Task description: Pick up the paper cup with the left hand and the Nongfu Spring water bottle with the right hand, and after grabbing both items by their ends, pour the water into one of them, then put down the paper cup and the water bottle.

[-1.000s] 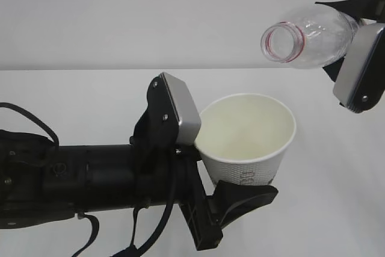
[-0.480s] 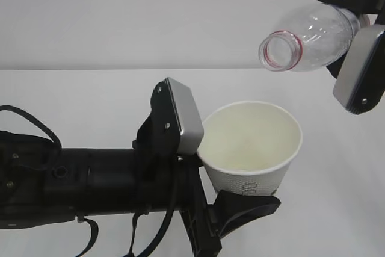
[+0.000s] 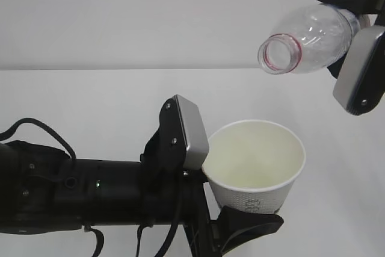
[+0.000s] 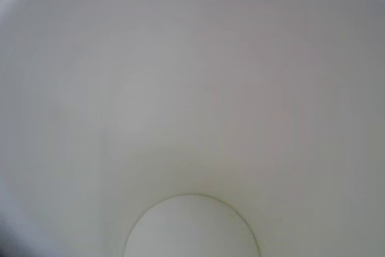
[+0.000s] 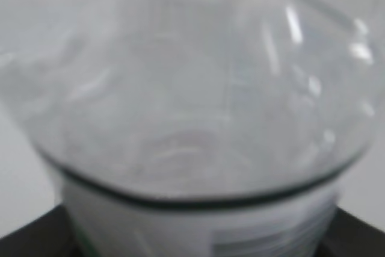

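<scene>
The cup [image 3: 255,164] is held upright by the left end effector [image 3: 231,200], gripped low on its wall so that the mouth is left clear to receive a pour; in the left wrist view its inside looks dry. The bottle [image 3: 307,37] is gripped near its base by the right end effector [image 3: 355,40], raised up and to the right of the cup and tipped with its open neck facing down toward it. No water is seen falling, and the neck is judged not yet over the rim.
</scene>
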You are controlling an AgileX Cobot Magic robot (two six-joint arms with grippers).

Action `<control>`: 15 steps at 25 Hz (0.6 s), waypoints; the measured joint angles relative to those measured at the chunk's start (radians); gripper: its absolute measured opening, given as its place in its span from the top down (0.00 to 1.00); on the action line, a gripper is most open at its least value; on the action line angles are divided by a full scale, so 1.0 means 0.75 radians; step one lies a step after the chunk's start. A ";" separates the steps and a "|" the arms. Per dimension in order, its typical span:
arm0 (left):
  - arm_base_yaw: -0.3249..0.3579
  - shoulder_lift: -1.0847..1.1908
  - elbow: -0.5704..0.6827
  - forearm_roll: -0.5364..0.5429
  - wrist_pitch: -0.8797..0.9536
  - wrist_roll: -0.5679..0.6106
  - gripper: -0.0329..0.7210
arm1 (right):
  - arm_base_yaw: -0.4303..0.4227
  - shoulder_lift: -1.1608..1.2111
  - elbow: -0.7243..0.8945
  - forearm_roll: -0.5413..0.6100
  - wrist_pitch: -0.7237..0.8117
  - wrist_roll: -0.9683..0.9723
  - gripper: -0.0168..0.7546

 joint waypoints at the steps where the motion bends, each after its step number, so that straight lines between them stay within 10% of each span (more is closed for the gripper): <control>1: 0.000 0.000 0.000 0.000 -0.002 0.000 0.21 | 0.000 0.000 0.000 0.000 0.000 -0.009 0.40; 15: 0.000 0.001 0.000 -0.005 0.039 0.088 0.22 | 0.000 0.000 0.000 0.000 -0.003 -0.075 0.40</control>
